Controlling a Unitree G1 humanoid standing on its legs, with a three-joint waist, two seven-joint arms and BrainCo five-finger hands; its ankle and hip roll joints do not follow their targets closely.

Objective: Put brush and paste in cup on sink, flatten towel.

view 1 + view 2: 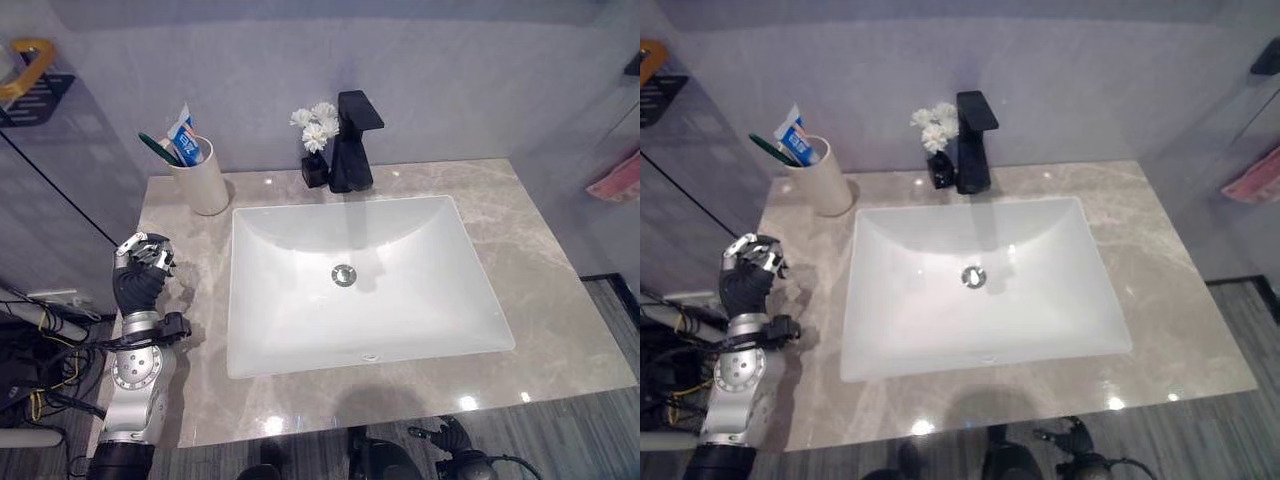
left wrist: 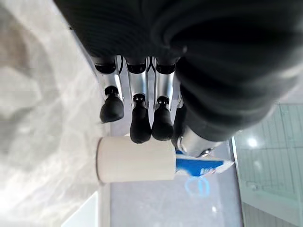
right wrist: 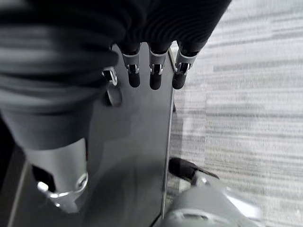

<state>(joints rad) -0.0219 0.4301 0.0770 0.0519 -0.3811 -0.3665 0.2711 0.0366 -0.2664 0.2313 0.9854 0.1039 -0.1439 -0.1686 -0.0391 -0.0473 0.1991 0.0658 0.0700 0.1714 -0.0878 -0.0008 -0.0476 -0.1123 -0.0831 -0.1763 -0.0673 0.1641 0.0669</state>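
Observation:
A cream cup [image 1: 203, 180] stands at the counter's back left corner, upright. It holds a blue and white toothpaste tube [image 1: 185, 135] and a green toothbrush [image 1: 158, 148]. In the left wrist view the cup [image 2: 135, 160] and the paste [image 2: 203, 166] lie just past my fingers [image 2: 140, 118]. My left hand [image 1: 140, 272] hovers over the counter's left edge, in front of the cup and apart from it, fingers relaxed and holding nothing. Below the counter's front edge hangs my right hand [image 1: 452, 440], its fingers [image 3: 156, 71] straight and empty. A pink cloth [image 1: 620, 182] hangs by the far right wall.
A white basin [image 1: 240, 300] is sunk in the grey marble counter [image 1: 560, 290]. Behind it stand a black faucet [image 1: 355, 140] and a small black vase of white flowers [image 1: 316, 135]. A black wall shelf [image 1: 35, 90] is at the upper left.

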